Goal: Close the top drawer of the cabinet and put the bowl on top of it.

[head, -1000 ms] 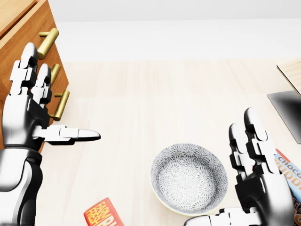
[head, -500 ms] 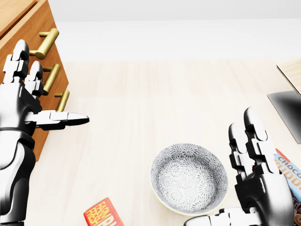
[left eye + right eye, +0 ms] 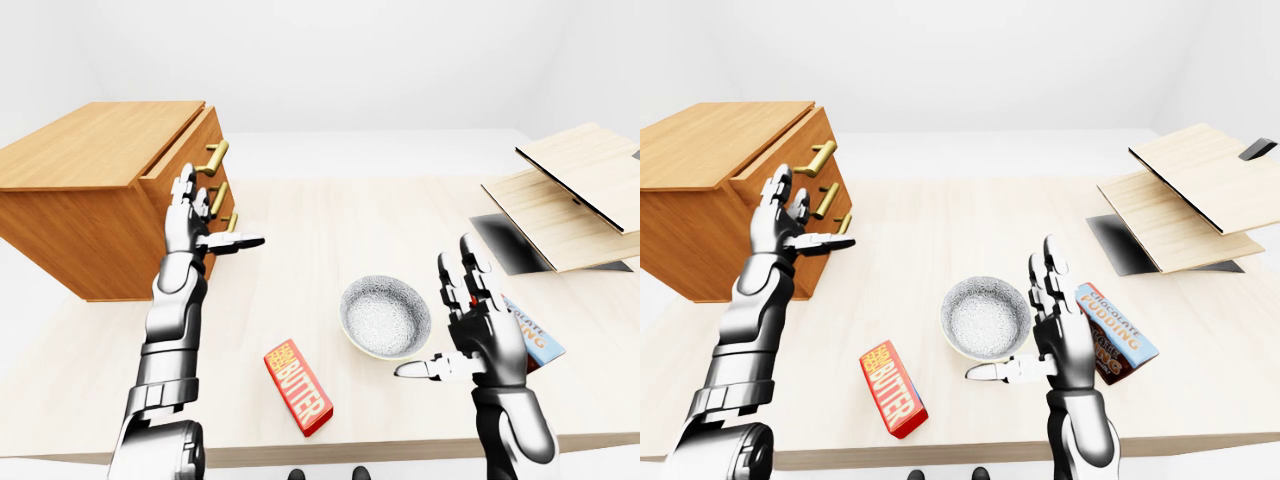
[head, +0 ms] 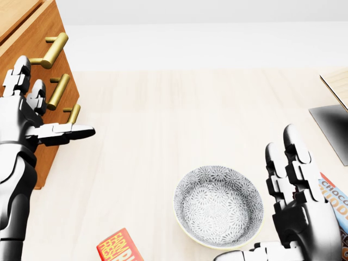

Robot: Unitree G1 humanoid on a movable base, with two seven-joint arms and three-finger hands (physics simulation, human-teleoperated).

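Well to the right of the cabinet [image 3: 90, 200], whose top drawer [image 3: 192, 148] juts slightly out, the bowl [image 4: 218, 205] sits upright (and empty) on the counter [image 4: 179, 119], the right hand [image 4: 302, 220] just beyond it with fingers [image 4: 293, 145] spread and holding nothing, while the left hand [image 3: 190, 230] hovers at the cabinet's drawer fronts, likewise splayed and empty.

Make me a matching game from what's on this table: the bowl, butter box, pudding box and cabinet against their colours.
Things:
1. bowl
2. butter box
3. pudding box
4. cabinet

Colours:
A. red
B. orange-brown wood
C. light blue
D. speckled grey

Pairs: 1-D, 2-A, 3-C, 4-B
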